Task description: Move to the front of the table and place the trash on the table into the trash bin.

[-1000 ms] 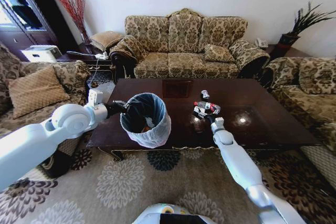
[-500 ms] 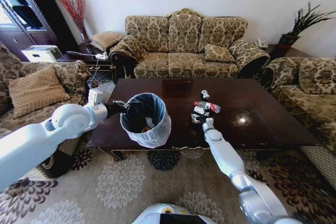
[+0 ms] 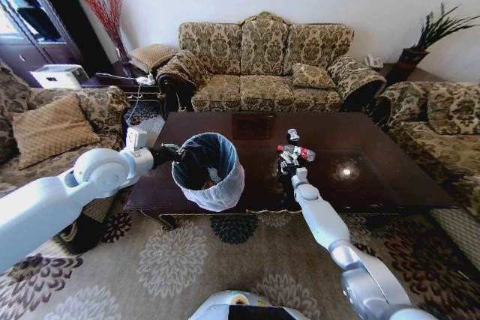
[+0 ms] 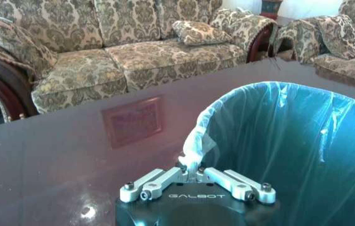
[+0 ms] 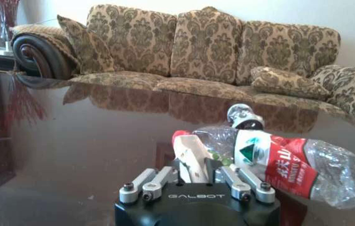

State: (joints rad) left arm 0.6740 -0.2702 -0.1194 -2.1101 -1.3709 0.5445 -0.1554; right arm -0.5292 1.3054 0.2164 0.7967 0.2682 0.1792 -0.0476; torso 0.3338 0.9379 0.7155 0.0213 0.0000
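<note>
Right gripper [image 5: 196,175] closes on white trash beside a crushed clear bottle [image 5: 271,165], red-labelled; left gripper [image 4: 196,175] seemingly pinches the bin's [image 4: 303,141] bag.

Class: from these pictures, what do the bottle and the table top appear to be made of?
The bottle: thin clear plastic, judging by its see-through crumpled wall, with a printed red label. The table top: seemingly dark brown wood with a glossy finish, since it mirrors the sofa and light.

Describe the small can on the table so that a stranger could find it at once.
On the dark coffee table before the middle sofa, trash lies right of the trash bin. Beyond the red-labelled bottle stands the small can, shiny, silver and alone.
</note>
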